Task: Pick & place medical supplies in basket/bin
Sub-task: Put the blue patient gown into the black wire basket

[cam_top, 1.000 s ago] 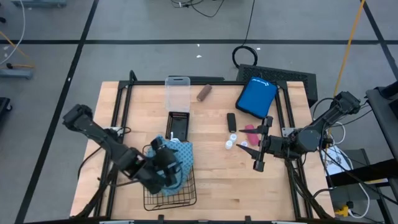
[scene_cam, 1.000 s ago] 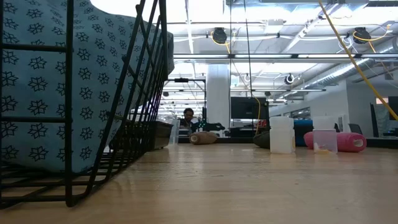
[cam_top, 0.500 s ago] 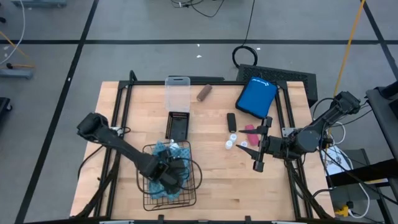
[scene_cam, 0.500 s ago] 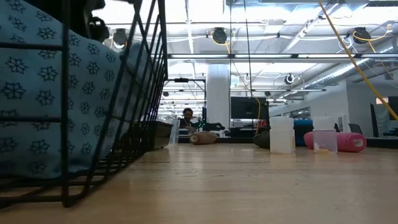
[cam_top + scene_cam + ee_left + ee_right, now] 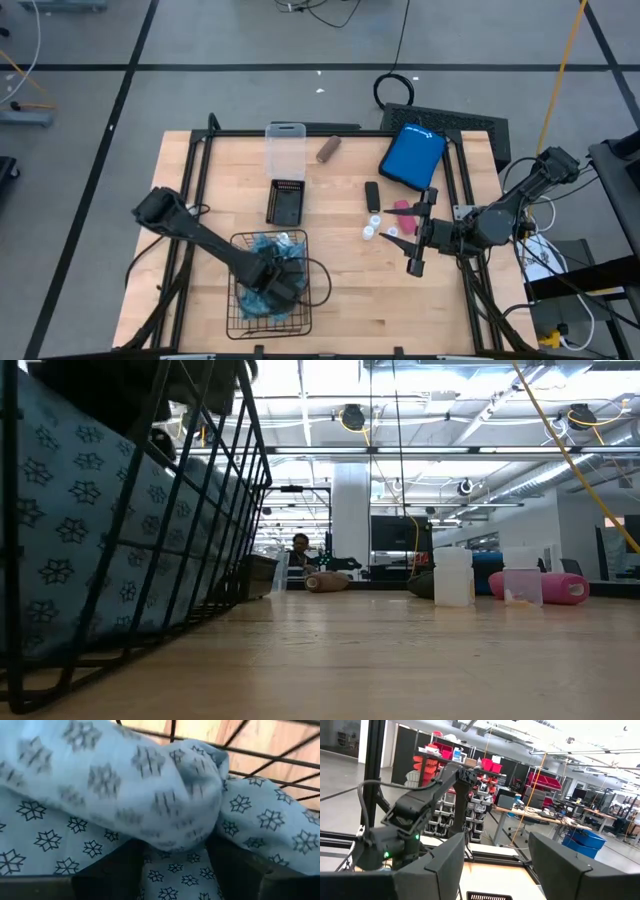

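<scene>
The folded teal patterned cloth [image 5: 268, 290] lies inside the black wire-mesh basket [image 5: 232, 300] at the table's near edge, filling it in the low view [image 5: 80, 540]. My left gripper [image 5: 275, 285] reaches down into the basket, its fingers apart with cloth [image 5: 175, 870] between them. My right gripper [image 5: 405, 245] hangs open over the table's right side. Just to its left stand the white-capped vials [image 5: 370, 228]; the pink roll [image 5: 403, 207] and the small black block [image 5: 372, 193] lie farther back. The brown roll [image 5: 328, 150] lies near the far edge. My left gripper comes down from above into the bunched top of the cloth [image 5: 165, 795]. Its spread fingers [image 5: 107, 875] are sunk in the folds, with a strip of cloth lying between them. The cloth rests on the basket's floor and against its walls.
A clear plastic box [image 5: 285, 148] and a small black tray [image 5: 287, 200] sit behind the basket. A blue pouch [image 5: 412, 157] lies at the far right corner. Bare wood shows between the basket and the vials. A person sits far off in the room [image 5: 300, 550].
My left gripper has carried the cloth from over the basket's far right rim down into the basket and sunk deeper with it. The cloth has dropped from draping over the rim to lying inside. The basket has shifted a little on the table.
</scene>
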Tool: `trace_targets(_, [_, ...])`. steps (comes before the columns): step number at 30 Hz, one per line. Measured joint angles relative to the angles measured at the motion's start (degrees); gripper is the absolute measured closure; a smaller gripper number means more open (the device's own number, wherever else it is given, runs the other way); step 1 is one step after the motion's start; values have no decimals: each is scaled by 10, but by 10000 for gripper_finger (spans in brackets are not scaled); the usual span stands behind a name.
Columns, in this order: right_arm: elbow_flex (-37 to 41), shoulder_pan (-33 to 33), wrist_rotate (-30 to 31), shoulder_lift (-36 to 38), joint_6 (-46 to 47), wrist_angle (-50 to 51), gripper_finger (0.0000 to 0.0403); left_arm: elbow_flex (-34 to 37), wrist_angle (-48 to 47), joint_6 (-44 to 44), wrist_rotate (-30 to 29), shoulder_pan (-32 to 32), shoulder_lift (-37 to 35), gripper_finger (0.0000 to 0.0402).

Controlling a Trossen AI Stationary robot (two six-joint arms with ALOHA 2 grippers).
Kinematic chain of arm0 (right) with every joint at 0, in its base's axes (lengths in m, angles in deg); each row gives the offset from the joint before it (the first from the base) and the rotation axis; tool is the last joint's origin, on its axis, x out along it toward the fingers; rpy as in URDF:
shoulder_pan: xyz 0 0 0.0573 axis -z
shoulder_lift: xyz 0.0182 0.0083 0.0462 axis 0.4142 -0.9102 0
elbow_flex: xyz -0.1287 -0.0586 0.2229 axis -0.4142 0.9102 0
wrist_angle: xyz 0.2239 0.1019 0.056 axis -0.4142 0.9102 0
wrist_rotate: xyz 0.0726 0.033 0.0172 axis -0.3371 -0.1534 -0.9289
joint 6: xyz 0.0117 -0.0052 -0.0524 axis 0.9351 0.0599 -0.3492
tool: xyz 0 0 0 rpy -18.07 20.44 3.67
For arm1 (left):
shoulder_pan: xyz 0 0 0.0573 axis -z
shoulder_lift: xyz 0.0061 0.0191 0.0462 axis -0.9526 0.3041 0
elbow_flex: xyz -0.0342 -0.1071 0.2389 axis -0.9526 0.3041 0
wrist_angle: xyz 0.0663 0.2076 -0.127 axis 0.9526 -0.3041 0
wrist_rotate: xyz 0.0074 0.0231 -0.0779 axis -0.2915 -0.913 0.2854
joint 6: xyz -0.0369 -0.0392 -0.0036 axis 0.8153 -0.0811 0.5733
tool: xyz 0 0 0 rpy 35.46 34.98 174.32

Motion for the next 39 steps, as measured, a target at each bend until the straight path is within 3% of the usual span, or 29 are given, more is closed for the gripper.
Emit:
trace_targets(6, [0,0,0,0,4,2,193,-1,1,5,29,-18,7,170])
trace_targets(11, [0,0,0,0,4,2,193,-12,-4,10,-2,-19,-44,181])
trace_targets(17, [0,0,0,0,4,2,193,-15,-6,25,-20,-14,-126,216])
trace_targets(22, [0,0,0,0,4,6,193,-15,-14,3,9,16,-153,264])
trace_targets(29, [0,0,0,0,4,11,193,-15,-5,-2,32,37,-110,386])
trace_targets(35, [0,0,0,0,4,15,193,0,-5,21,121,36,-40,383])
trace_targets(39, [0,0,0,0,4,14,193,15,46,2,178,32,2,395])
